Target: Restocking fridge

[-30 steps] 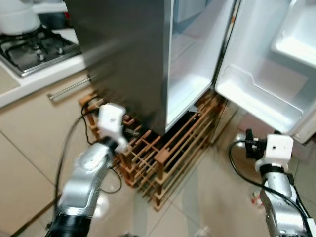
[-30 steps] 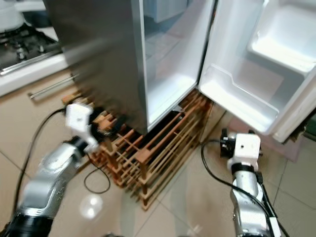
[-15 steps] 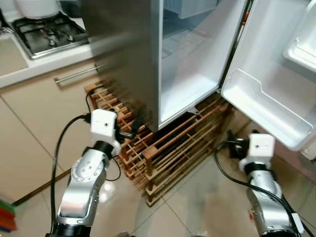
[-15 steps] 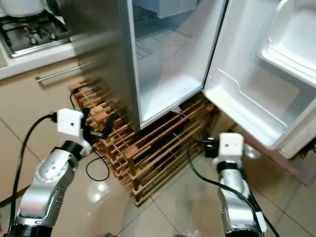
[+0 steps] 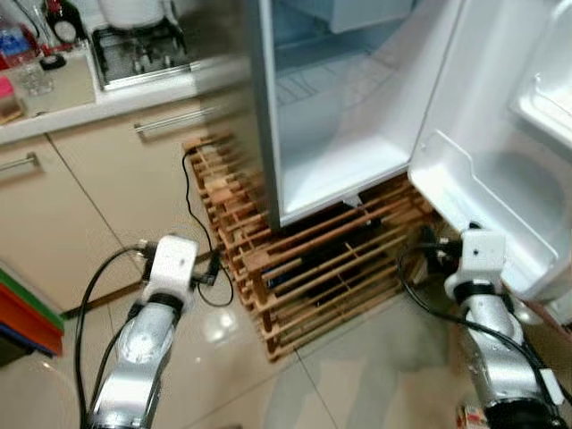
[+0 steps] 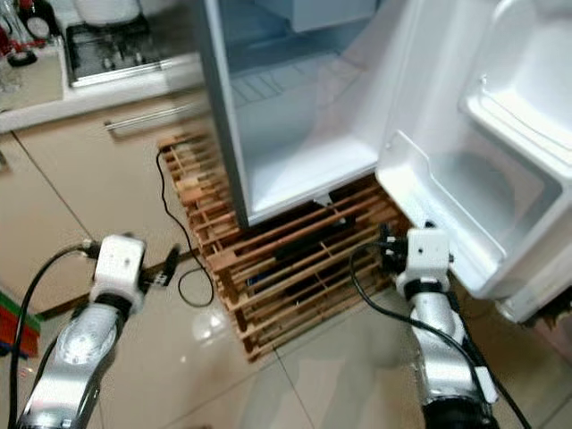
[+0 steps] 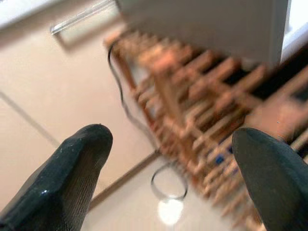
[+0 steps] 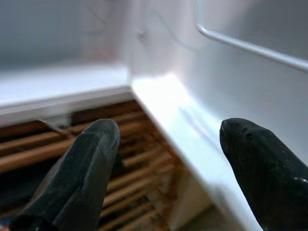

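Note:
The fridge (image 5: 340, 134) stands open with a bare white interior. Its door (image 5: 500, 107) is swung to the right, and the lower door shelf (image 5: 474, 192) holds nothing. The fridge rests on a wooden slatted rack (image 5: 322, 277). My left gripper (image 5: 207, 268) is low, left of the rack's corner, and the left wrist view shows it open (image 7: 173, 163) and empty, facing the rack. My right gripper (image 5: 433, 255) hangs just under the door shelf at the rack's right end. It is open (image 8: 168, 159) with nothing between its fingers.
A beige cabinet with a bar handle (image 5: 174, 121) and a counter with a hob (image 5: 143, 54) stand to the left. A black cable (image 5: 201, 223) loops on the tiled floor by the rack. Bottles (image 5: 18, 45) sit on the counter's far left; something striped (image 5: 27, 313) lies low left.
The camera has swung, bringing more counter and fridge interior into view. The left gripper now sits lower and further from the rack. Both grippers stay open and empty.

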Available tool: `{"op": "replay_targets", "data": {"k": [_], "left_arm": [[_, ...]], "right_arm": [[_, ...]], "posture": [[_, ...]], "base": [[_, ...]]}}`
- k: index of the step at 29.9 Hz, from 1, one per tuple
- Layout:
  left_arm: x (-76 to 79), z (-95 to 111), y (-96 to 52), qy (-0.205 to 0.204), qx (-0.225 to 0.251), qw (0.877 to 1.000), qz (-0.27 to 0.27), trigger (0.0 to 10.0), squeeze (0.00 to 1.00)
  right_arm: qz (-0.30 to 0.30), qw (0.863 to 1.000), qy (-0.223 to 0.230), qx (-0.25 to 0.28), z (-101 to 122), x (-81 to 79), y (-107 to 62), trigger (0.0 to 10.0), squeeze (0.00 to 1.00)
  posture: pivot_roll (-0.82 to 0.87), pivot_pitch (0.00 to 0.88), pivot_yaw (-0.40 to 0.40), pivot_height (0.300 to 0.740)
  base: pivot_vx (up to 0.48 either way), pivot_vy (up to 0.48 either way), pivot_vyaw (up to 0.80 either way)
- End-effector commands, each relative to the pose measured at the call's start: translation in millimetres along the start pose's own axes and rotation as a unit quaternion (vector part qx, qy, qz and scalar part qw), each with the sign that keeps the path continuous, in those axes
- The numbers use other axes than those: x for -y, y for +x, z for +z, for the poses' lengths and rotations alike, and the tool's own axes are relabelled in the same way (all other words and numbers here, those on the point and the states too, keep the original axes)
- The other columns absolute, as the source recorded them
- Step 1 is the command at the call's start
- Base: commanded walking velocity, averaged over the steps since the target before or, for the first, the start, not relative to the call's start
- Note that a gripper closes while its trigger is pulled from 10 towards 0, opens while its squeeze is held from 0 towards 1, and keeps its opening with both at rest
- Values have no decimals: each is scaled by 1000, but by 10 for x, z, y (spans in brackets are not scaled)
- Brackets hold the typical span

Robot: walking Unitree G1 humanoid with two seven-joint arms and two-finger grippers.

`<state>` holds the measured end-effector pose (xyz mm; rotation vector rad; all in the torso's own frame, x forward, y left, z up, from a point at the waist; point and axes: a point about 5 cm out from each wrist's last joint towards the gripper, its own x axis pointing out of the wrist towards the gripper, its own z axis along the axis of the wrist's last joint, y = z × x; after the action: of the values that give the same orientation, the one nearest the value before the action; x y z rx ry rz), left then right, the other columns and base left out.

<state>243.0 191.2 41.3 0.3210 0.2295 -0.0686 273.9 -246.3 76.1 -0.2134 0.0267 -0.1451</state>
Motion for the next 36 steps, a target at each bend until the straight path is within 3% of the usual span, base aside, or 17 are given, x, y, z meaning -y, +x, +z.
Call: {"op": "replay_targets", "data": {"k": [1, 6, 7, 15, 24, 29, 31, 33, 36], "left_arm": [[-61, -33, -7, 23, 0, 1000, 12, 10000, 0], [-68, -84, -3, 5, -16, 1000, 23, 10000, 0], [-68, -91, 19, 1, -8, 1000, 29, 10000, 0], [-53, -101, 65, -13, -5, 999, 31, 10000, 0], [-56, -125, 85, -28, -8, 999, 33, 10000, 0], [-61, -101, 95, -29, -5, 999, 31, 10000, 0], [-61, -74, 102, -30, -3, 999, 30, 10000, 0], [-62, -48, 112, -29, 0, 999, 30, 10000, 0], [-63, -28, 122, -29, 2, 999, 31, 10000, 0]], "right_arm": [[6, 1000, 0, 22, 81, -33, 56, 10000, 0], [-10, 1000, -11, 21, 99, 127, 135, 10000, 0], [-21, 999, -26, 17, 105, 253, 184, 10000, 0], [-75, 994, -82, -15, 53, 755, 225, 10000, 0], [-109, 986, -125, -28, 75, 1075, 211, 10000, 0], [-115, 984, -132, -25, 99, 1133, 226, 10000, 0], [-100, 987, -126, -16, 98, 1029, 246, 10000, 0], [-62, 989, -135, 4, 96, 828, 265, 10000, 0], [-56, 989, -139, 3, 73, 803, 265, 10000, 0]], "posture": [[-57, 0, 34, 740], [-56, 0, 31, 740], [-54, 0, 30, 740], [-53, 0, 31, 740], [-52, 0, 37, 740], [-52, 0, 42, 740], [-51, 0, 42, 740], [-50, 0, 43, 740], [-50, 0, 45, 740]], "base": [[0, 0, 0], [0, 0, 0], [0, 0, 0], [0, 0, 0], [0, 0, 0], [0, 0, 0], [0, 0, 0], [0, 0, 0], [0, 0, 0]]}}
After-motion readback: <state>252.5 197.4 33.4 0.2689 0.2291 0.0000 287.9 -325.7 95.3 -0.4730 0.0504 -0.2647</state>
